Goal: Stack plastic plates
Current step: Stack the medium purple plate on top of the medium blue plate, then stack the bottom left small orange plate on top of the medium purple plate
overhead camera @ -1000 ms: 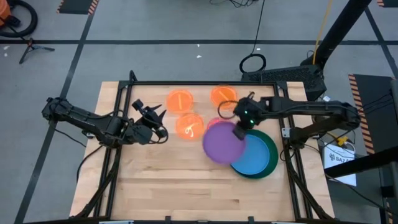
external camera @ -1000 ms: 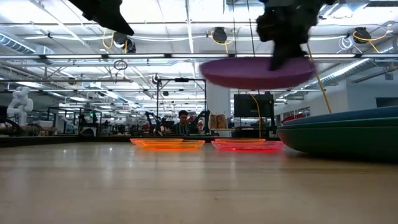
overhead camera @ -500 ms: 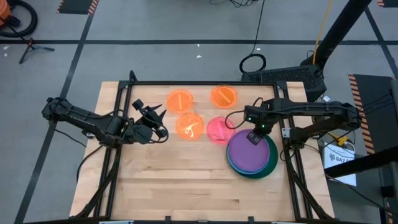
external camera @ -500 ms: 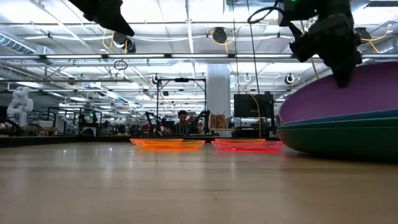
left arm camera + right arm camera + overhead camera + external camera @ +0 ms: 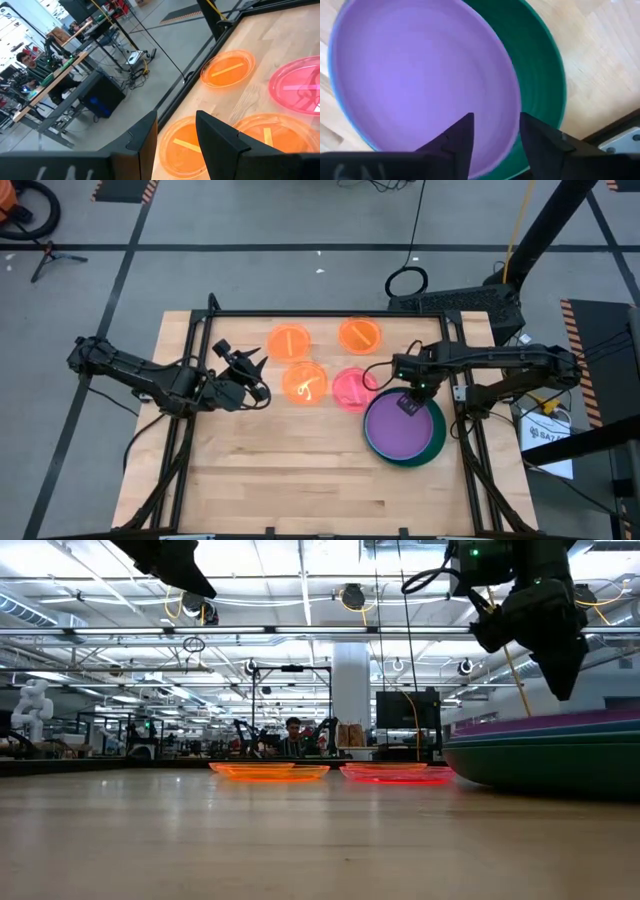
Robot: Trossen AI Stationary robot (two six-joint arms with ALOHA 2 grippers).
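Observation:
A purple plate (image 5: 398, 435) lies flat on a blue plate, of which only the rim (image 5: 334, 95) shows, inside a dark green plate (image 5: 437, 442) at the table's right. My right gripper (image 5: 409, 402) hangs open just above the purple plate's far edge (image 5: 485, 30), clear of it in the low view (image 5: 558, 680). Three orange plates (image 5: 289, 340) (image 5: 360, 335) (image 5: 306, 382) and a pink plate (image 5: 350, 390) rest flat on the far half of the table. My left gripper (image 5: 260, 393) waits open above the table, left of the orange plates.
A black frame rail (image 5: 300, 313) runs along the table's far edge and down both sides. The near half of the wooden table (image 5: 290, 480) is bare wood except for the plate stack at the right. A person (image 5: 293, 730) sits far off in the room behind.
My right gripper has carried the purple plate toward the table's right and near edge and down onto the blue plate, then let go. The plate leaned on the stack with its far edge raised; now it lies flat. The gripper has come down a little.

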